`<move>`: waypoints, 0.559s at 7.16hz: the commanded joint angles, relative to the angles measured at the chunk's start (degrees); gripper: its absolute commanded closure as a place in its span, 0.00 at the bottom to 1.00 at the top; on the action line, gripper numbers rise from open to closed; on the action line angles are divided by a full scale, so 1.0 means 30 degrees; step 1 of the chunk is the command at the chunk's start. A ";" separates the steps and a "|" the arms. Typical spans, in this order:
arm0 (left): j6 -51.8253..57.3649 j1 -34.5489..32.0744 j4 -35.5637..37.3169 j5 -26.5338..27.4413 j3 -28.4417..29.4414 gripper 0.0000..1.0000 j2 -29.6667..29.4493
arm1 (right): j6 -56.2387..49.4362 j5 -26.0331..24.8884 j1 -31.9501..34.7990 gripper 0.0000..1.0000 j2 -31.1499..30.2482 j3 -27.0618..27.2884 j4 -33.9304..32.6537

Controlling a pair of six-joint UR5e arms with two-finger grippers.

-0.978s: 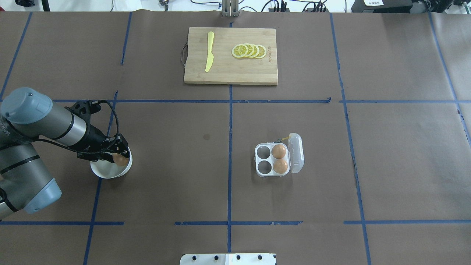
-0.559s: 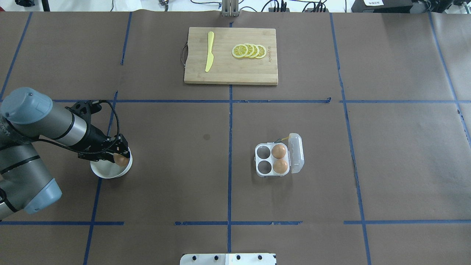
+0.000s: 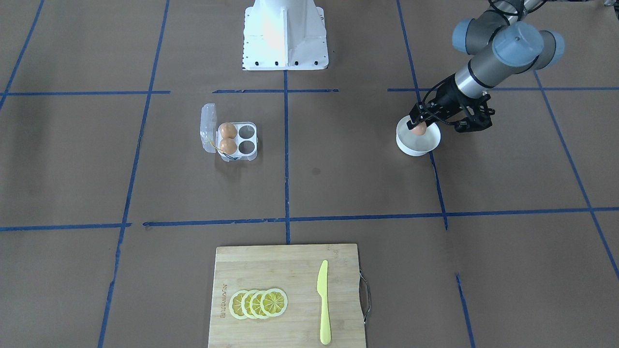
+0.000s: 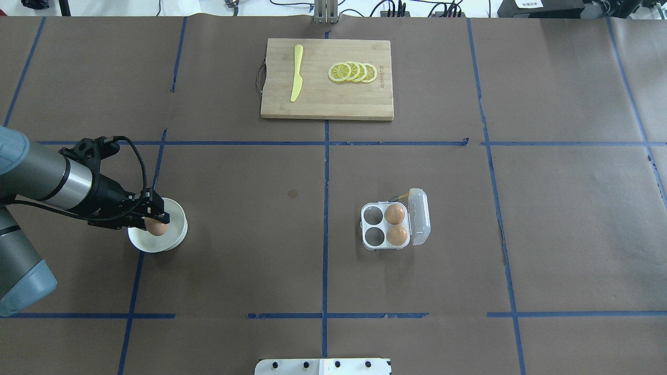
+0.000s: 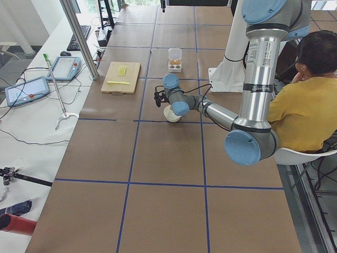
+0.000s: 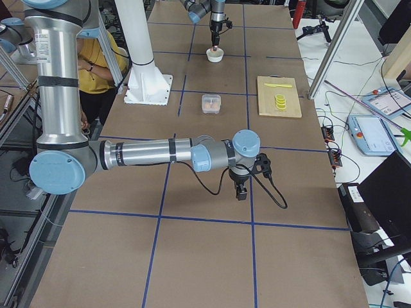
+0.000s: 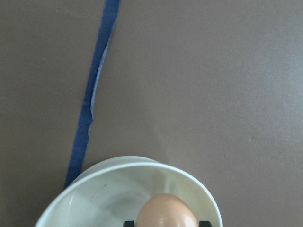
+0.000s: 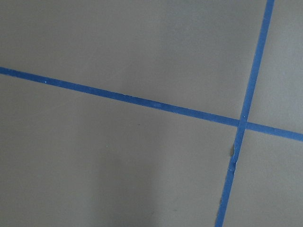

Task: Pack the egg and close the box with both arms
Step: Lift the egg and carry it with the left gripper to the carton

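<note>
Brown tabletop [image 4: 260, 271] with blue tape lines [image 4: 325, 172]. Left claw [image 4: 155, 225] clenched on the egg [image 4: 157, 228], right at the white bowl [image 4: 176, 234]. Right claw [image 6: 241, 195] far off, low over bare tabletop; cannot tell if open or closed. Box [image 4: 376, 246] well apart, lid [image 4: 420, 217] open, two cups full, two empty. Step in hand, likely: taking the egg out. Next: carry across, lower gently into an empty cup [image 4: 373, 214], let go softly.

Brown-paper bench [image 4: 234, 260], gridded with blue tape [image 4: 325, 172]. Directly on it: wooden cutting board [image 4: 323, 101] at far centre, open box [image 4: 373, 237] right of centre, white bowl [image 4: 175, 232] on robot's left, white pedestal base [image 3: 285, 34] at robot's edge. All well apart.
</note>
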 commanded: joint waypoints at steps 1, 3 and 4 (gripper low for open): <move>-0.0155 -0.0139 0.0138 0.0048 0.0896 1.00 -0.2744 | 0.0008 0.0069 0.0000 0.00 0.0031 0.0022 -0.0008; -0.1172 0.0617 0.0548 0.0106 0.4116 1.00 -0.8163 | 0.0008 0.0069 0.0000 0.00 0.0031 -0.0007 0.0021; -0.1384 0.1695 0.0549 0.0310 0.4827 1.00 -0.9609 | 0.0037 0.0069 0.0000 0.00 0.0031 0.0022 0.0021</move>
